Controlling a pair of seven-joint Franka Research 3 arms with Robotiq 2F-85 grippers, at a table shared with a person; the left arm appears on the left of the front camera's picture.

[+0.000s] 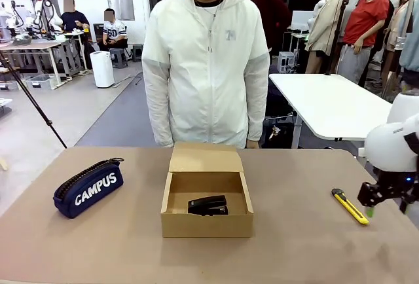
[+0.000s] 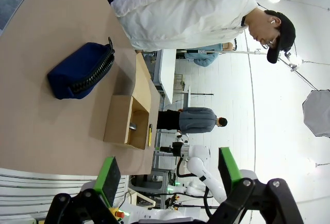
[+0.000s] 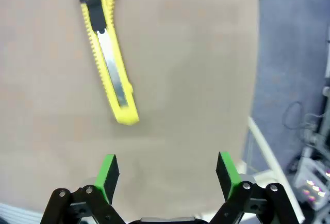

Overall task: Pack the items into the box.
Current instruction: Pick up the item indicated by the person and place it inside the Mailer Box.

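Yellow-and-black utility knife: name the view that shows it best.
Right wrist view: the slim yellow-and-black utility knife lies close and whole on the tan table. Front view shows it small, at right; left wrist view, a thin yellow sliver past the brown cardboard box.

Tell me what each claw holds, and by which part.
Nothing is held. The right claw is open and empty, hovering just short of the yellow knife; the left claw is open and empty too.
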